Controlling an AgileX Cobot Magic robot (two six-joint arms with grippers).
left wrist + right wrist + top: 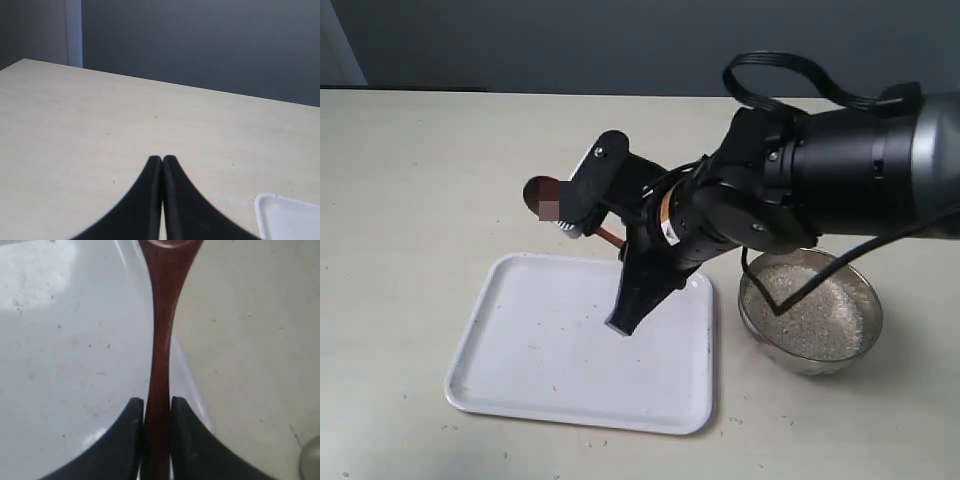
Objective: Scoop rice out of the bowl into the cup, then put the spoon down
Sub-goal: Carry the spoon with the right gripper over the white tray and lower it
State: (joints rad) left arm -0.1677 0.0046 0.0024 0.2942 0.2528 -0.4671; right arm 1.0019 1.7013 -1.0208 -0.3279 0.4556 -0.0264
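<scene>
My right gripper (pixel 605 233) (pixel 157 402) is shut on the straight handle of the dark reddish-brown spoon (pixel 160 325). It holds the spoon in the air over the far edge of the white tray (pixel 520 350). The spoon's small oval bowl (pixel 536 192) points left, and I cannot tell whether it carries grains. The wide translucent-grey bowl (pixel 798 362) stands on the right behind the gripper, filled with white rice (pixel 820 315). The cup does not show clearly; a shiny rounded edge (pixel 312 460) in the right wrist view may be it. My left gripper (pixel 162 159) is shut and empty over bare table.
The tray (pixel 60 340) bears a few stray grains, and more lie on the beige table (pixel 410 180) around it. A black cable (pixel 790 295) hangs across the bowl. One tray corner (pixel 287 217) shows beside the left gripper. The right arm (pixel 840 170) fills the upper right.
</scene>
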